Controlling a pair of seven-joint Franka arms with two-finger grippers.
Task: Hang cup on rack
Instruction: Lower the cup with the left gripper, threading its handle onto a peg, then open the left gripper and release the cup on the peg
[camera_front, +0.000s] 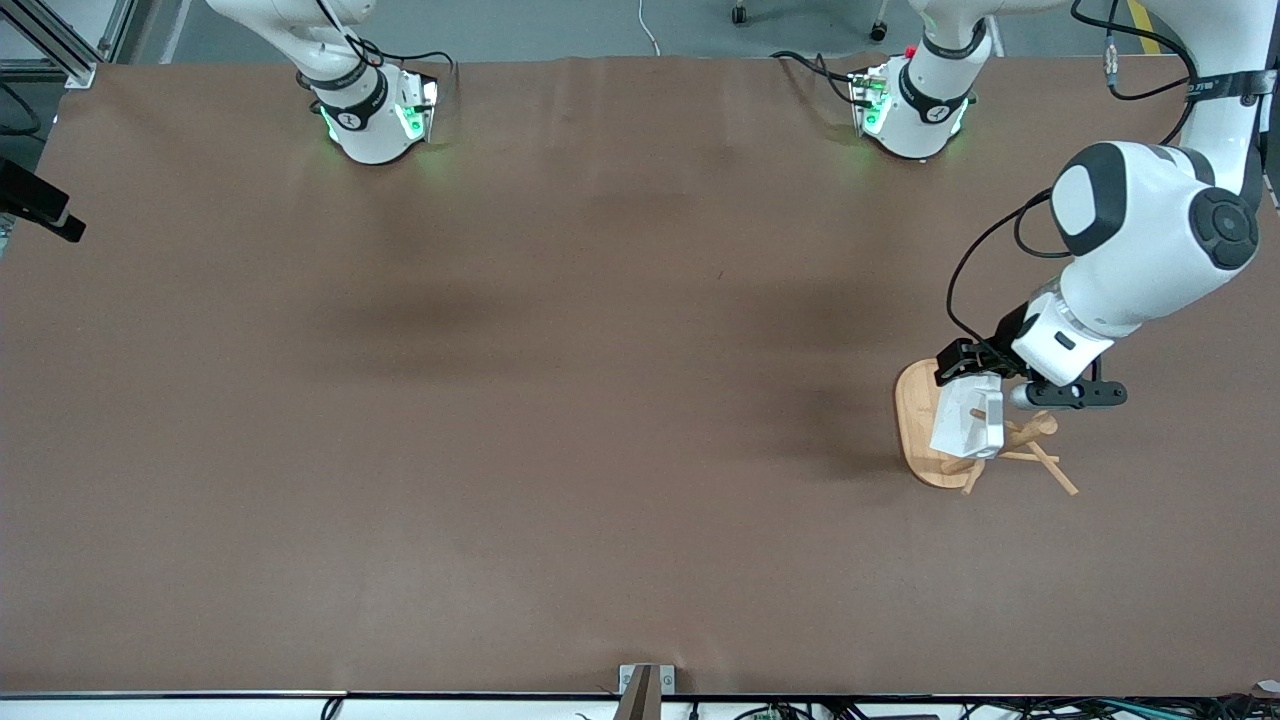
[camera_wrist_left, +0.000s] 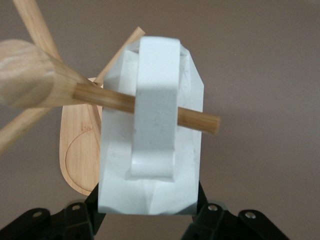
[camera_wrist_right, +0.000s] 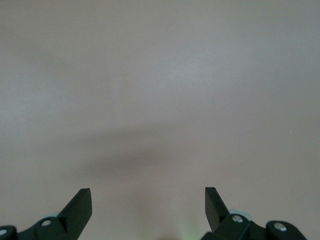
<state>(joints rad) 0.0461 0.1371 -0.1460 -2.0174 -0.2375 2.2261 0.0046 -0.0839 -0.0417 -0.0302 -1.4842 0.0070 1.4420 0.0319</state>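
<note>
A wide brown desk (camera_front: 560, 400) is filling the front view, nearly bare, with the two arm bases standing along its top edge and a strip of grey floor showing above them. The rack (camera_front: 925, 430) is standing toward the left arm's end of the desk, its oval bamboo base flat on the surface and thin pegs fanning out from a central post. The left claw (camera_front: 968, 378) is hanging over that rack, clenched on the cup (camera_front: 968, 420), and in the left wrist view a peg (camera_wrist_left: 150, 107) is already passing under the cup's (camera_wrist_left: 150, 150) flat handle strap (camera_wrist_left: 155, 107), its tip poking out clear of it. The right claw (camera_wrist_right: 148, 202) is waiting with its fingers spread over bare desk, gripping nothing. The cup is a small white piece with angular facets and a broad flat handle; it is probably stiff, light and smooth, so it may be chipping easily if knocked against wood. The claw is gripping it at the end away from the handle, which seems the sensible hold, leaving the handle free for the peg.
</note>
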